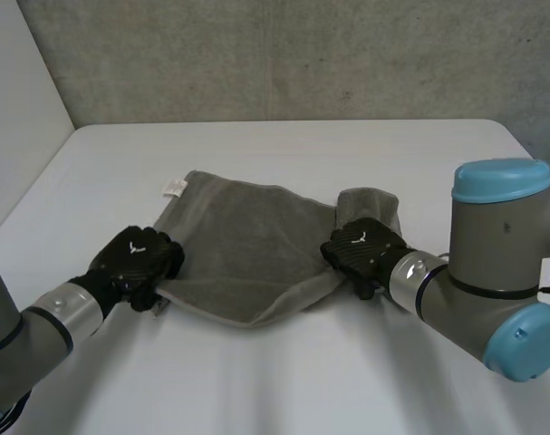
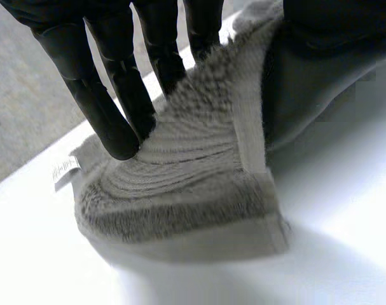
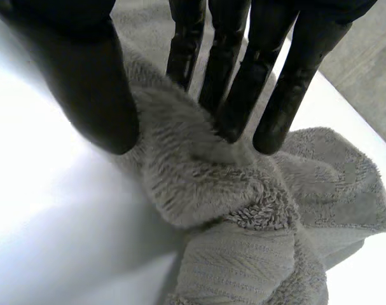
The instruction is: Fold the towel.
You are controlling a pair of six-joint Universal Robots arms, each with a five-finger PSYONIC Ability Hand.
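A grey towel (image 1: 247,245) lies half folded and rumpled on the white table (image 1: 284,381), with a white label (image 1: 173,187) at its far left corner. My left hand (image 1: 134,258) is at the towel's near left corner. In the left wrist view its fingers (image 2: 110,121) and thumb pinch the towel's (image 2: 180,190) raised hem, close to the label (image 2: 65,168). My right hand (image 1: 365,246) rests on the bunched right end. There its straight fingers (image 3: 243,95) touch the towel's (image 3: 243,254) heaped folds, and the thumb (image 3: 97,95) stands apart from them.
A grey wall runs behind the table's far edge. A pale panel stands at the far left. My right arm's wrist (image 1: 501,263) is close by the towel's right end. Bare table lies in front of the towel and beyond it.
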